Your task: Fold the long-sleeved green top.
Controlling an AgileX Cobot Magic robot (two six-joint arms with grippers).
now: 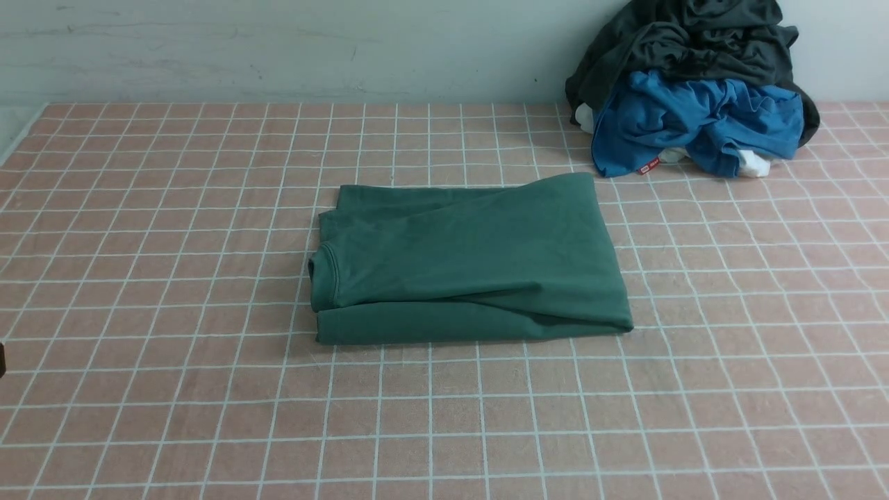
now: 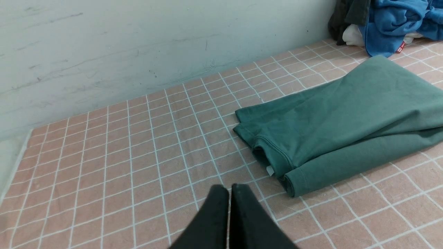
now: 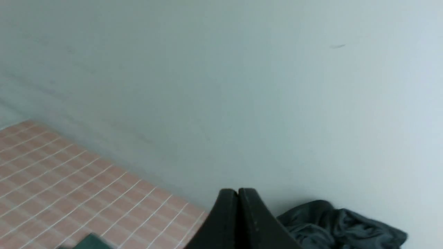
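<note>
Green long-sleeved top (image 1: 469,260) lies folded into a rough rectangle near the middle of the pink tiled table surface (image 1: 139,278), long side running left to right. Its ribbed collar (image 1: 326,267) sits at the left end, and the layers are stacked with a rounded fold along the near edge. The right end flares slightly wider than the left. Surface of the fabric mostly smooth, with a few shallow creases. In the left wrist view a small white label (image 2: 270,170) pokes out just under the collar. Left gripper (image 2: 229,188): both black fingers pressed tip to tip, nothing between them, hovering over bare tiles near the collar end of the top and apart from it. Right gripper (image 3: 238,192): fingers likewise pressed together and empty, raised and facing the pale wall (image 3: 277,86), with only a sliver of green cloth at the frame edge. At the far right corner, against the wall, a heap of clothes: dark grey garment (image 1: 687,42) on top, blue garment (image 1: 701,121) beneath, white fabric (image 1: 753,163) showing at the base. The heap lies apart from the top.
</note>
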